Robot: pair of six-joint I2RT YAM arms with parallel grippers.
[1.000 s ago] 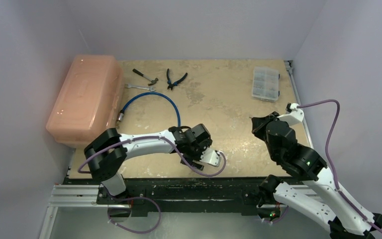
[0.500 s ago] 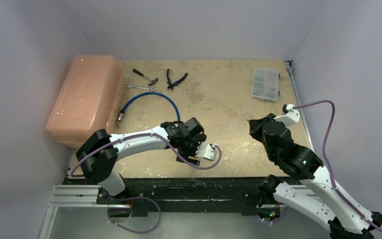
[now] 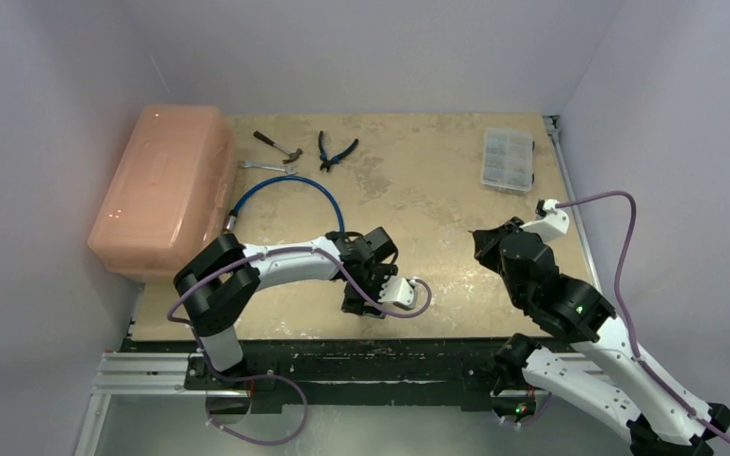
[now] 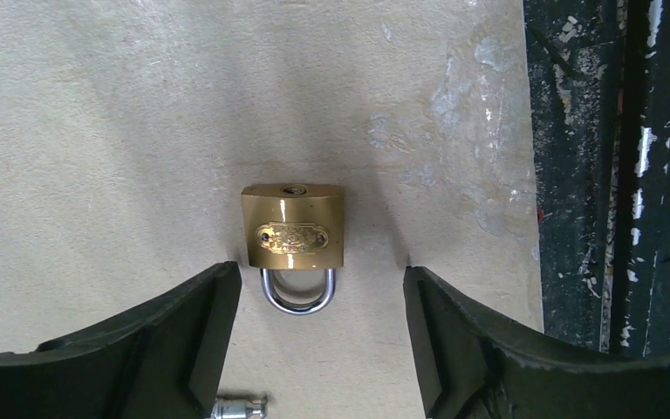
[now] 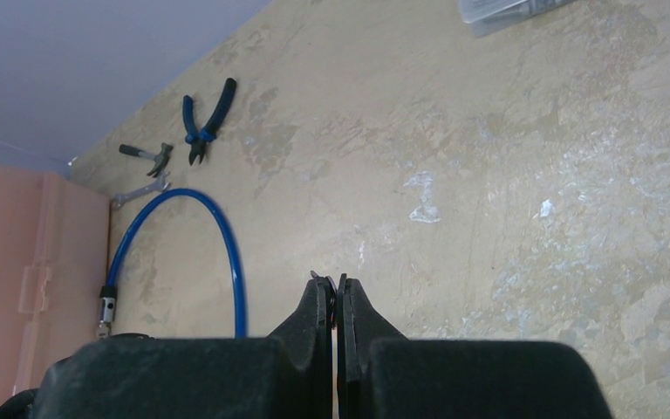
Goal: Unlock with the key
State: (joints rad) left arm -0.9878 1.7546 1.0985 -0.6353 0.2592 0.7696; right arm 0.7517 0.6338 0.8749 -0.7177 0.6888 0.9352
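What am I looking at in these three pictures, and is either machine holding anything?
Two robot arms stand at the near edge of a table, and each ends in a two-finger gripper. The wide picture comes from a fixed camera above and behind the arms. The other two come from cameras on the wrists, so the dark shapes at the bottom of those are each arm's own fingers.

The left gripper is open, with one finger on either side of a brass padlock that lies flat, and it does not touch it. The right gripper is shut. A thin sliver shows at its tips, but I cannot tell whether that is the key.

Farther back lie a pink box, a blue hose, a small hammer, a wrench, pliers and a clear parts box.
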